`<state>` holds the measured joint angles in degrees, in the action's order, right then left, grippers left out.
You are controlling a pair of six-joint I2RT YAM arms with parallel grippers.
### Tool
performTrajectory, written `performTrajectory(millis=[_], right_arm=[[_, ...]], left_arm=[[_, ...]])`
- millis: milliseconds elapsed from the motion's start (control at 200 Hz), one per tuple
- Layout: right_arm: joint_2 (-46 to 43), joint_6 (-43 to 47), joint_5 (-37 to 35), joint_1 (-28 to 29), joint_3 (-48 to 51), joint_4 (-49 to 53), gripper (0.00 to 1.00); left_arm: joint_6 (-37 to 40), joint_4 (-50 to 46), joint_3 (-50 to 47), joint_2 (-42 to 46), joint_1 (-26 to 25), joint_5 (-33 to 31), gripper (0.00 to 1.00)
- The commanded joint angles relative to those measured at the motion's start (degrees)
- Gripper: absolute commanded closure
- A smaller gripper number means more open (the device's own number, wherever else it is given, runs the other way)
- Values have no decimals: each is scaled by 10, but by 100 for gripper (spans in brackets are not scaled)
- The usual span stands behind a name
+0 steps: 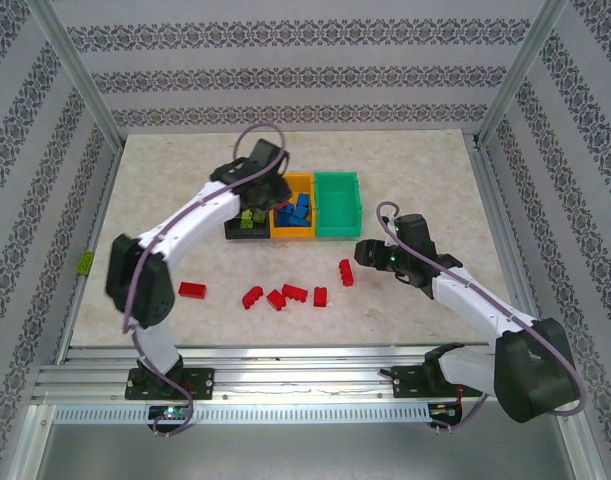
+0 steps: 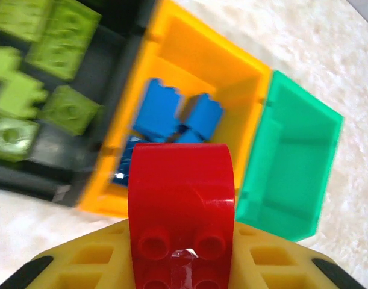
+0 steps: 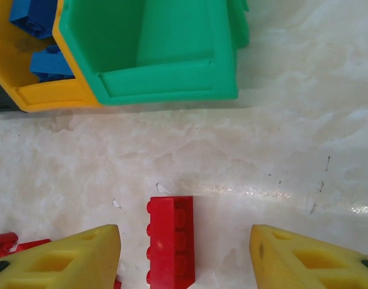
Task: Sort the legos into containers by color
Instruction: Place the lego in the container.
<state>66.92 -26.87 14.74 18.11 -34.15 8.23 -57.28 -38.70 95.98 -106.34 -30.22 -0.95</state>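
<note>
My left gripper (image 2: 181, 265) is shut on a red lego (image 2: 180, 198) and hovers above the orange bin (image 2: 171, 54), which holds blue legos (image 2: 171, 114). Lime legos (image 2: 63, 42) lie in the black bin (image 2: 111, 66). The green bin (image 2: 292, 168) is empty. In the top view the left gripper (image 1: 262, 187) hangs over the black bin (image 1: 233, 232) and orange bin (image 1: 293, 235). My right gripper (image 3: 184, 238) is open just above the table. A red lego (image 3: 170, 244) lies beyond its fingers, nearer the left one. Several red legos (image 1: 285, 295) are strewn on the table.
The three bins stand side by side at the table's middle; the green bin (image 1: 338, 205) is rightmost. One red lego (image 1: 192, 289) lies apart at the left. Patterned walls and metal posts enclose the marble table (image 1: 435, 180).
</note>
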Motion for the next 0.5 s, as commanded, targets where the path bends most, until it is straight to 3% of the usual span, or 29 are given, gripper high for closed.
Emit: performTrajectory(millis=[0,260,310,345,380,495], right_arm=[[-20,4,16,-3,13,14,41],[-35,-5,42,1,39,24,41],[-43,-9,41,4,47,24,41],[-48,-13,41,7,53,24,41],[-51,-17,39,11,58,24,41],[-47,-18,27,37,63,24,41]], left_arm=[[25,-59,118,-85,-38,-26,66],[60,-168,421,-296,-68,-27,63],[60,-193,467,-328,-68,-38,57],[61,-211,495,-347,-68,-40,43],[67,-222,515,-358,-68,-38,36],[72,-226,514,-356,-68,-31,33]])
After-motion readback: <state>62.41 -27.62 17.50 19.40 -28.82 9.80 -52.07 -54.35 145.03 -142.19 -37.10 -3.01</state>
